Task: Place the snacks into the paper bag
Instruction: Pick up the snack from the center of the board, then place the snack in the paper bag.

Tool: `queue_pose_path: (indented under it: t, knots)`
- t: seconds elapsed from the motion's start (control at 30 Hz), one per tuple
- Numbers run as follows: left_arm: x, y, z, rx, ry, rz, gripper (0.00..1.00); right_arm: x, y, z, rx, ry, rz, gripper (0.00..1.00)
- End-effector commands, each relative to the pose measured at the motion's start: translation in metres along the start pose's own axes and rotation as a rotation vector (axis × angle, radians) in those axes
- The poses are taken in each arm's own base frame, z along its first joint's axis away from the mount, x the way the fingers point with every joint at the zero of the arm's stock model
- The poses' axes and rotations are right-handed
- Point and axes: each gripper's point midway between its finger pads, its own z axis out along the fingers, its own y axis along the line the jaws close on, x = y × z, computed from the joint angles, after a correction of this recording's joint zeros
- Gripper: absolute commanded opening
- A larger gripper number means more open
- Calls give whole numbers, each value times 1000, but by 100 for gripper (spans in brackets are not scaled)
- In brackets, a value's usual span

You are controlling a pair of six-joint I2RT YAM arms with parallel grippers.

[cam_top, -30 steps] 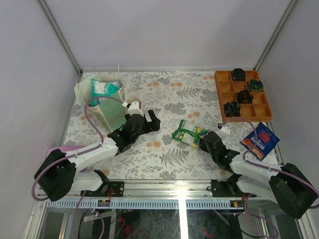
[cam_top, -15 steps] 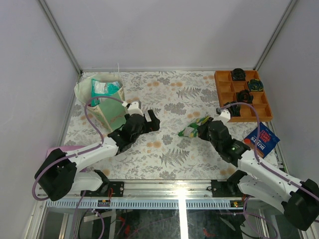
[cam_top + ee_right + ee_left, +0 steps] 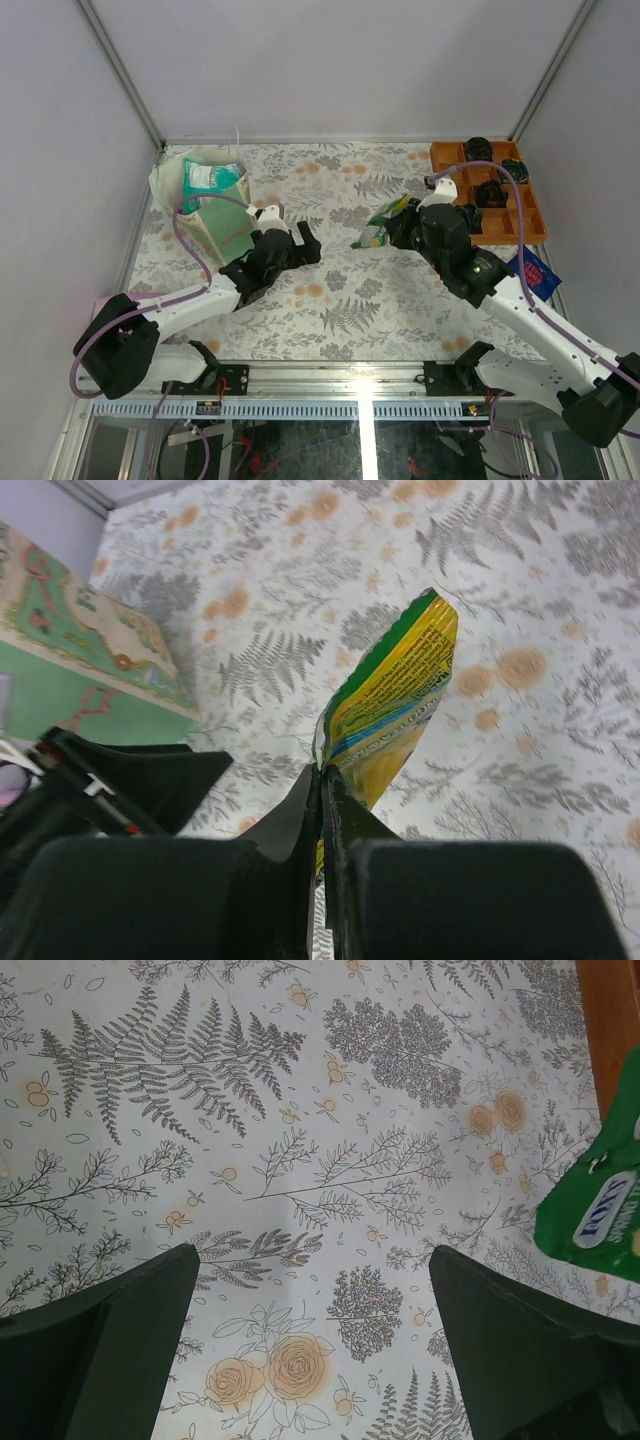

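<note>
My right gripper (image 3: 398, 229) is shut on the green and yellow sweets bag (image 3: 380, 228) and holds it in the air over the middle of the table; the right wrist view shows the bag (image 3: 395, 700) pinched between the closed jaws. The paper bag (image 3: 205, 200), cream with mint-green sides, stands at the far left with a packet (image 3: 208, 176) in its mouth; its side shows in the right wrist view (image 3: 70, 650). My left gripper (image 3: 308, 244) is open and empty, just right of the bag, low over the cloth. The blue BURTS crisp bag (image 3: 537, 271) lies at the right, partly behind my right arm.
An orange compartment tray (image 3: 523, 218) with dark round objects stands at the far right. A flat pink item (image 3: 105, 300) shows at the left edge by the left arm's base. The sweets bag's corner (image 3: 600, 1190) hangs into the left wrist view.
My right gripper has lifted the sweets bag off the table and carried it up and to the far side. The left arm has hardly moved.
</note>
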Motion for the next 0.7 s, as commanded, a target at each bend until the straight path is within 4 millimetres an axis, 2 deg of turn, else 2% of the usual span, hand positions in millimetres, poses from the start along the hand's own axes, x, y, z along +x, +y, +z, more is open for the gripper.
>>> queue_pose_path:
  t: [0.0,0.17,0.33,0.47,0.67]
  knots:
    - [-13,-2,3,-1,-52,-29,100,-45,43,-5,-124,-67,-45,0]
    - [-8,2,7,-20,-45,-47,100,-73,73,-1,-184,-86,-81,0]
    - [-7,14,6,-68,-69,-98,100,-98,104,11,-223,-102,-108,0]
    - [-5,22,4,-95,-86,-132,100,-118,143,16,-291,-125,-130,0]
    - [-8,32,-2,-116,-125,-172,100,-135,193,26,-368,-130,-170,0]
